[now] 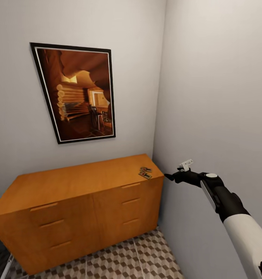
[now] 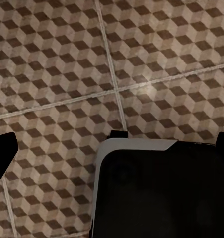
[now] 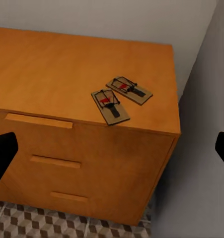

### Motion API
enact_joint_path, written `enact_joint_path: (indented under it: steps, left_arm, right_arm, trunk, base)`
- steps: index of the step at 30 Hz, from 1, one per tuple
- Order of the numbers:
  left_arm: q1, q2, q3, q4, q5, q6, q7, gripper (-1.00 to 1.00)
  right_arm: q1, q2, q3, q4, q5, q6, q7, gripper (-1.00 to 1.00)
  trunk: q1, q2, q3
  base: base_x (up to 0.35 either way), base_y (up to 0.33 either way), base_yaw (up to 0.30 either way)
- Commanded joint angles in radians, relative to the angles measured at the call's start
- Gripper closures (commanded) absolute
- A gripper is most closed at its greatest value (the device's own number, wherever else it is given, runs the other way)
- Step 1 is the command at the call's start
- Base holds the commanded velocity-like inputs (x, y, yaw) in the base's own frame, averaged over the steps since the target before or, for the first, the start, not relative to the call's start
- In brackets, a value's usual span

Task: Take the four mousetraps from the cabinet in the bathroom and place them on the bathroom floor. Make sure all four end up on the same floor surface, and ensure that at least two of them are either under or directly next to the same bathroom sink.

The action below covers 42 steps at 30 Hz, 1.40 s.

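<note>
Two mousetraps [image 1: 145, 172] lie side by side on top of the orange-brown cabinet [image 1: 80, 205], near its right front corner. In the right wrist view, one mousetrap [image 3: 110, 105] sits at the front edge and the other mousetrap [image 3: 129, 89] just behind it. My right gripper [image 1: 168, 176] hovers in front of the cabinet [image 3: 52, 69], higher than its top, apart from the traps. It is open [image 3: 112, 151] and holds nothing. My left gripper [image 2: 112, 148] is open above the bathroom floor [image 2: 67, 64], also with nothing in it.
The cabinet stands in a corner, with a grey wall [image 1: 216, 97] close on its right and a framed picture [image 1: 78, 91] on the wall behind. Patterned floor tiles [image 1: 138, 255] lie in front. A dark, white-edged robot part [image 2: 156, 193] shows in the left wrist view.
</note>
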Motion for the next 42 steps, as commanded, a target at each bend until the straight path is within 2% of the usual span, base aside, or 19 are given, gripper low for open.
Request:
enact_joint_path:
  steps: [1, 8, 16, 42]
  left_arm:
    - [-0.002, -0.001, -0.008, 0.005, 0.003, -0.006, 0.003, -1.0]
    - [-0.002, -0.002, -0.008, 0.008, 0.003, -0.007, 0.003, -1.0]
    - [-0.002, -0.002, -0.008, 0.009, 0.003, -0.006, 0.003, -1.0]
    - [-0.002, -0.002, -0.008, 0.01, 0.003, -0.006, 0.003, -1.0]
  right_arm:
    - [-0.001, 0.001, 0.001, 0.009, 0.002, 0.005, 0.003, -1.0]
    - [-0.001, 0.015, 0.001, 0.032, 0.002, 0.005, 0.003, -1.0]
    - [-0.001, 0.02, 0.001, 0.04, 0.002, 0.005, 0.003, -1.0]
    - [-0.001, 0.02, 0.001, 0.041, 0.004, 0.005, 0.001, -1.0]
  trunk:
    - [0.001, -0.002, -0.002]
    - [0.001, -0.002, -0.002]
    - [0.001, -0.002, -0.002]
    - [0.001, -0.002, -0.002]
  base:
    - [0.097, -0.073, 0.0]
    - [0.043, -0.032, 0.0]
    - [0.01, 0.026, 0.0]
    - [0.156, 0.173, 0.0]
